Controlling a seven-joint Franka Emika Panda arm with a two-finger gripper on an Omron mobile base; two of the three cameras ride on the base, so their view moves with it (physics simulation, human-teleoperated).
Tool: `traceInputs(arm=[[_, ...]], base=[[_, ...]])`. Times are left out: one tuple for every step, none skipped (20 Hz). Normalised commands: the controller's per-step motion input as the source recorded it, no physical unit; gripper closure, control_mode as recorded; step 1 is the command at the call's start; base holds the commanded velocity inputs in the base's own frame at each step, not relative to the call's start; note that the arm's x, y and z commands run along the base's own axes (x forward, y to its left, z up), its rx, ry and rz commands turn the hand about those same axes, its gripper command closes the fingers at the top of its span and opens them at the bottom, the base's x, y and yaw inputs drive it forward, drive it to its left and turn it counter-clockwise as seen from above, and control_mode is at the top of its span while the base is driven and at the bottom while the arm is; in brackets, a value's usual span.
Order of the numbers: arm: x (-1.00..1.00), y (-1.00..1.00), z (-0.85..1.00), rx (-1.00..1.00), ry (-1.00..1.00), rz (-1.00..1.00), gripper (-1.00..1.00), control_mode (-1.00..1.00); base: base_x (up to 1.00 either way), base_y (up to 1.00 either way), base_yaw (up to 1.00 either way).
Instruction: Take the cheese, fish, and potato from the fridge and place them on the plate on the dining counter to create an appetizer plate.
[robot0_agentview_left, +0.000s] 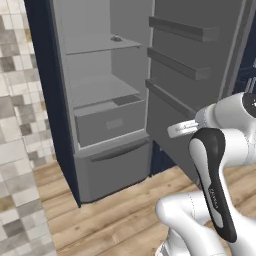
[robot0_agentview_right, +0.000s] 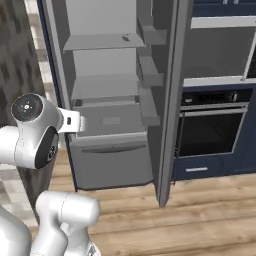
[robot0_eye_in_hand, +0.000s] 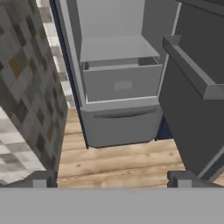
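Two dark fingertips (robot0_eye_in_hand: 41, 179) of the hand (robot0_eye_in_hand: 111, 180) rise at the bottom of the hand view, one at each side, spread as wide as they go with nothing between them and nothing touching them. Beyond them lies a wooden floor (robot0_eye_in_hand: 118, 162), and further on stands the fridge (robot0_eye_in_hand: 120, 78), grey with a dark navy edge, its door (robot0_eye_in_hand: 192, 96) swung open to the right.

Inside the fridge, a drawer (robot0_eye_in_hand: 122, 83) sits partly pulled out under a flat shelf (robot0_eye_in_hand: 118, 48), with a closed bottom drawer (robot0_eye_in_hand: 122, 124) below it. On an upper shelf (robot0_agentview_left: 100, 45), in the left base view, a small grey object (robot0_agentview_left: 117, 38) lies near the back; it is too small to tell what it is. The same object shows in the right base view on that shelf. The door carries three racks (robot0_agentview_left: 182, 30), one above the other.

A tiled wall (robot0_agentview_left: 20, 125) stands to the left of the fridge. In the right base view a dark oven (robot0_agentview_right: 212, 127) is set in navy cabinets (robot0_agentview_right: 225, 160) to the right of the open door. The white arm (robot0_agentview_left: 220, 165) is folded well short of the fridge.
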Motion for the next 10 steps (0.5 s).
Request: traceInputs(arm=[[0.00,0.00,0.00,0.00,0.00,0.00,-1.00,1.00],[0.00,0.00,0.00,0.00,0.00,0.00,-1.00,1.00],[0.00,0.00,0.00,0.00,0.00,0.00,-1.00,1.00],[0.00,0.00,0.00,0.00,0.00,0.00,-1.00,1.00],[0.00,0.00,0.00,0.00,0.00,0.00,-1.00,1.00],[0.00,0.00,0.00,0.00,0.00,0.00,-1.00,1.00],[0.00,0.00,0.00,0.00,0.00,0.00,-1.00,1.00],[0.00,0.00,0.00,0.00,0.00,0.00,-1.00,1.00],[0.00,0.00,0.00,0.00,0.00,0.00,-1.00,1.00],[0.00,0.00,0.00,0.00,0.00,0.00,-1.00,1.00]], base=[[1.00,0.00,0.00],[1.00,0.00,0.01],[1.00,0.00,0.00],[1.00,0.00,0.00],[1.00,0.00,0.00],[1.00,-0.02,0.00],[1.00,-0.05,0.00],[1.00,-0.09,0.00],[1.00,-0.10,0.00],[1.00,-0.09,0.00]])
